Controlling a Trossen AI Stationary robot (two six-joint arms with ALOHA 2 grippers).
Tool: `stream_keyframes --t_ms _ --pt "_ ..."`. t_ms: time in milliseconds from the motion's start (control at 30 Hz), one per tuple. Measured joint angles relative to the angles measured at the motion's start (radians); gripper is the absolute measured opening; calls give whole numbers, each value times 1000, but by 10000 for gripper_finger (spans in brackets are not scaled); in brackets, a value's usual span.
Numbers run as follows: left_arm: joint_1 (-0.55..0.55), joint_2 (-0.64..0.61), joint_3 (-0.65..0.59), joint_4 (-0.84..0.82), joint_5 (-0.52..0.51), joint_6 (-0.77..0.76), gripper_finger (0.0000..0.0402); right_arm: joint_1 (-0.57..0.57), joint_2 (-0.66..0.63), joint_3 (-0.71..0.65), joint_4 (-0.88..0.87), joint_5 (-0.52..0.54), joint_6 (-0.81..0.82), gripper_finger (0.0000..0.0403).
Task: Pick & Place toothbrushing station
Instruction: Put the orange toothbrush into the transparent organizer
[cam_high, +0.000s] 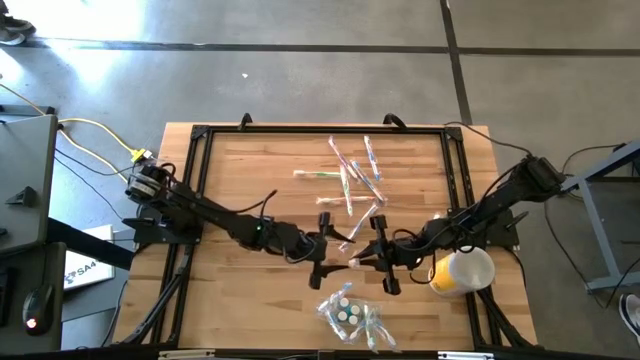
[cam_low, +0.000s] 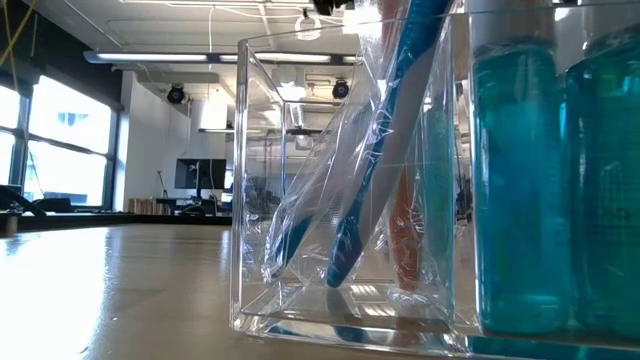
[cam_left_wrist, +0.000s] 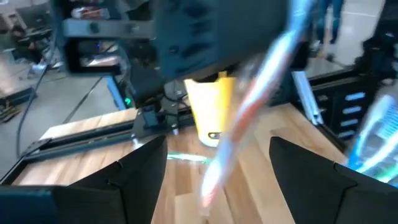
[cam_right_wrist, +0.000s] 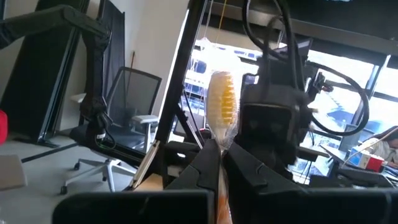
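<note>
The left arm reaches in from the table's left edge, and its gripper (cam_high: 322, 243) sits near the middle of the table (cam_high: 230, 180), toward the front. Its fingers (cam_left_wrist: 134, 180) stand wide apart with nothing between them; in the left wrist view a wrapped toothbrush (cam_left_wrist: 249, 112) slants across just ahead of the gap, touching neither finger.

Behind the grippers, toward the far side of the table, a loose scatter of wrapped brushes (cam_high: 355, 175) lies on the wood. Just in front of the two grippers, at the near edge, stands the clear holder (cam_high: 350, 315), with crinkled wrappers and round white caps showing from above. From table height (the holder fills most of that view) it is a clear box (cam_low: 340, 200) with blue and orange wrapped brushes leaning inside, and teal bottles (cam_low: 545, 180) pressed up against its right side.

The right gripper (cam_high: 375, 255) faces the left one, just beside it. Its jaws are closed tight on a wrapped toothbrush (cam_right_wrist: 222, 109), pinching the handle so the yellow-bristled head stands up above the fingertips. That brush is held off the table, between the two grippers.

Farther right, beside the right arm, a yellow and white cup (cam_high: 462, 272) sits on the table near the front right corner.
</note>
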Motion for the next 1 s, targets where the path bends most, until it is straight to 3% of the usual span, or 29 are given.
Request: stream_keyframes --t_ms 267,700,1000 --pt "-1 0 0 30 60 22 277 0 0 0 -6 0 -4 4" --pt "-1 0 0 45 70 16 270 -57 -1 0 -19 -2 -7 4" --pt "-1 0 0 46 63 14 190 -66 -1 0 -37 -15 -7 4"
